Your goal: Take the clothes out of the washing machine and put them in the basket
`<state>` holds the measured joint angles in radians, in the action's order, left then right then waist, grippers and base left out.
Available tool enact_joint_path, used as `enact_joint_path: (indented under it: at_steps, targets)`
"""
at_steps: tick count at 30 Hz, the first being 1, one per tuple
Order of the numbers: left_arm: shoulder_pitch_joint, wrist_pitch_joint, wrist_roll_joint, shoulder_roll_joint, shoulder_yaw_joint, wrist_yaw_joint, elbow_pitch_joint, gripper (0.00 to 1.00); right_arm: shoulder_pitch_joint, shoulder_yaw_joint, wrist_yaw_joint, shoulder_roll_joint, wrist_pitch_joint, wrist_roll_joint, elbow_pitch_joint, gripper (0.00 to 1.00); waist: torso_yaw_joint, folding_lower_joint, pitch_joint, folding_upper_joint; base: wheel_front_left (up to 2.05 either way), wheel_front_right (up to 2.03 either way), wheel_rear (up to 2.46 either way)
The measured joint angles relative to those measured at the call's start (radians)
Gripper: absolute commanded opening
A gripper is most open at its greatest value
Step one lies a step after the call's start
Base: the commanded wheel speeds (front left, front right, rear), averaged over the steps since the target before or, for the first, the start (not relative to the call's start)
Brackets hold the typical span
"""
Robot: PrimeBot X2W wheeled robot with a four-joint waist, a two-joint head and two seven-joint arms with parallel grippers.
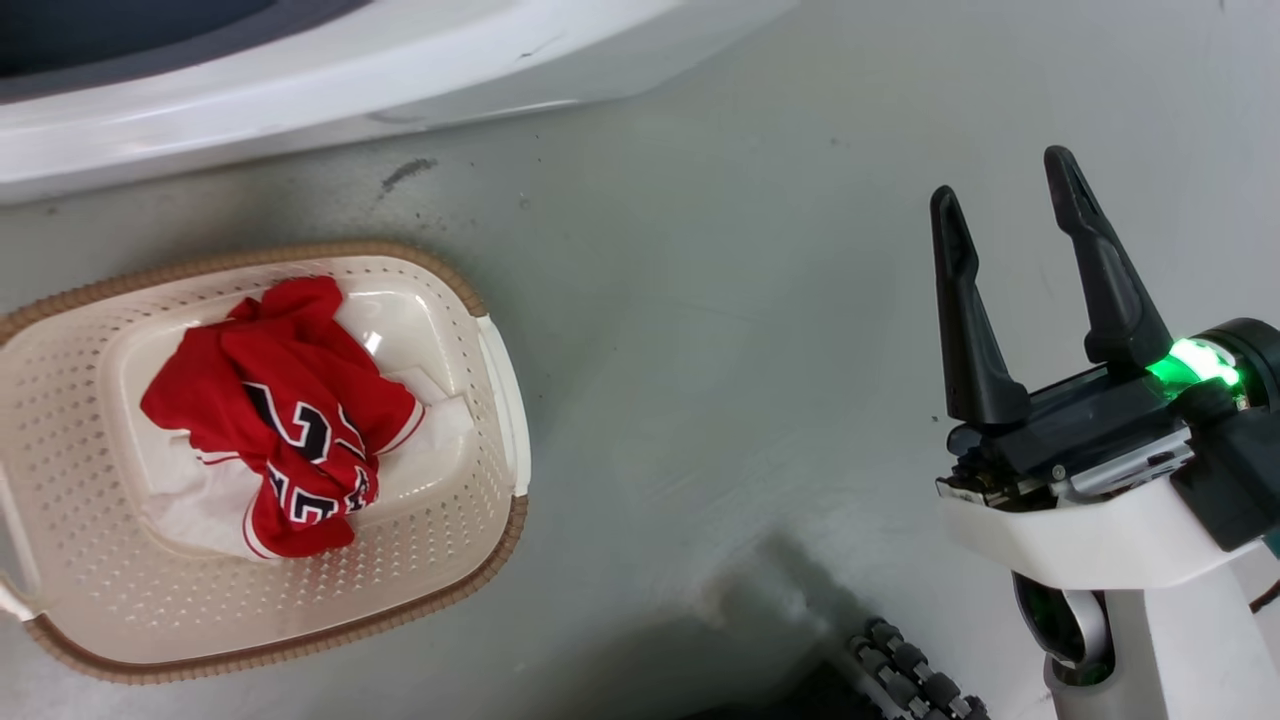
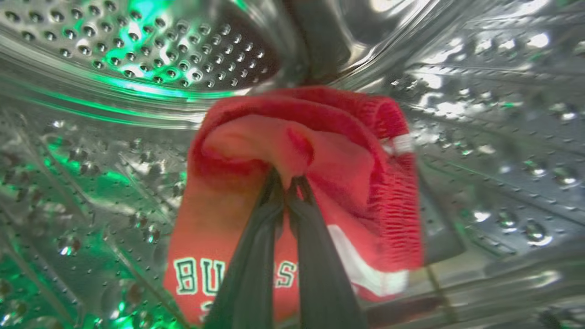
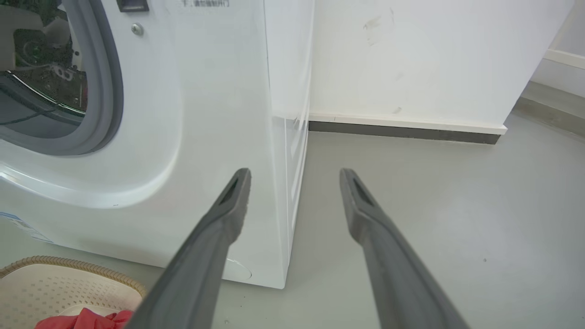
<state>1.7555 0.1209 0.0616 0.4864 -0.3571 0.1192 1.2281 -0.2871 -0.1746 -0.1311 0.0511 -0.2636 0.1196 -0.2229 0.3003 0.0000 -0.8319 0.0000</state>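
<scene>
The drum [image 2: 137,50] wall curved close around the left gripper [image 2: 288,180], with little room either side. Its fingers, pinched together on a fold of the red garment [image 2: 347,137], hid part of the lettering. The right gripper [image 1: 1002,175] stood spread and empty over bare floor [image 1: 750,350]. To its left the basket [image 1: 400,252], cut by the frame, held the jersey [image 1: 290,400]. The washing machine [image 3: 219,91] stood ahead.

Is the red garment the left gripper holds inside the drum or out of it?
Inside. The left wrist view shows the red garment against the perforated steel drum, with the left gripper shut on a fold of it.
</scene>
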Motion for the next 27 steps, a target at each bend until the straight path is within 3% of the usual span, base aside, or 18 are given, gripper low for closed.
enact_joint_path:
  at_steps: [15, 27]
  targets:
    - [-0.228, -0.300, 0.078, -0.097, 0.001, 0.006, 0.016, 0.00, 0.022, 0.007, 0.000, 0.000, 0.000, -0.044, 0.034, 1.00, -0.054, 0.0000, 0.140, 0.0000, 0.00, 0.00, 0.00]
    - [-0.474, -0.381, 0.131, -0.166, 0.012, -0.005, -0.066, 0.00, 0.064, 0.013, 0.000, 0.000, 0.000, -0.086, 0.062, 1.00, -0.114, -0.0001, 0.281, 0.0000, 0.00, 0.00, 0.00]
